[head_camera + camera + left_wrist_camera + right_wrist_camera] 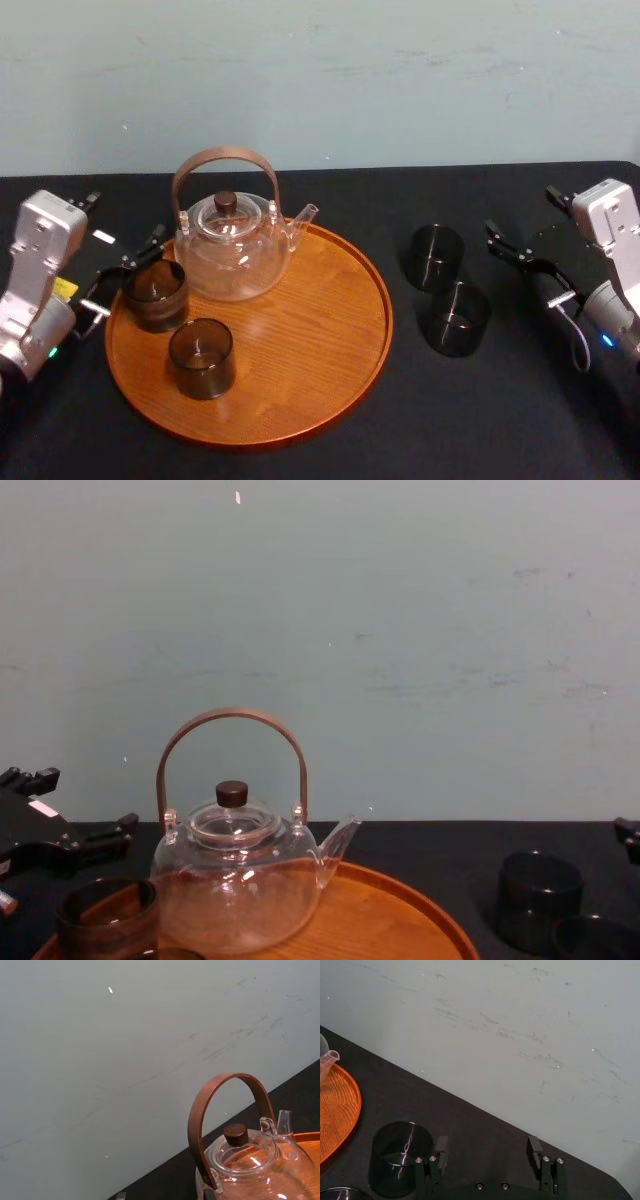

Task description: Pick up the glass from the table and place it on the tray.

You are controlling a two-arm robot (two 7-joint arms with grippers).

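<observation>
A round orange-brown wooden tray (330,370) holds a clear glass teapot (233,250) and two dark smoked glasses, one at its left rim (155,293) and one nearer the front (201,357). Two more dark glasses stand on the black table to the right of the tray, a far one (437,256) and a near one (456,318). My left gripper (125,275) is open at the tray's left edge, its fingers spread just beside the rim glass (105,915). My right gripper (487,1147) is open and empty, to the right of the far table glass (400,1157).
The black table (480,420) ends at a pale wall close behind. The teapot's tall brown handle (220,1110) rises above the tray. Bare table lies in front of the tray and at the near right.
</observation>
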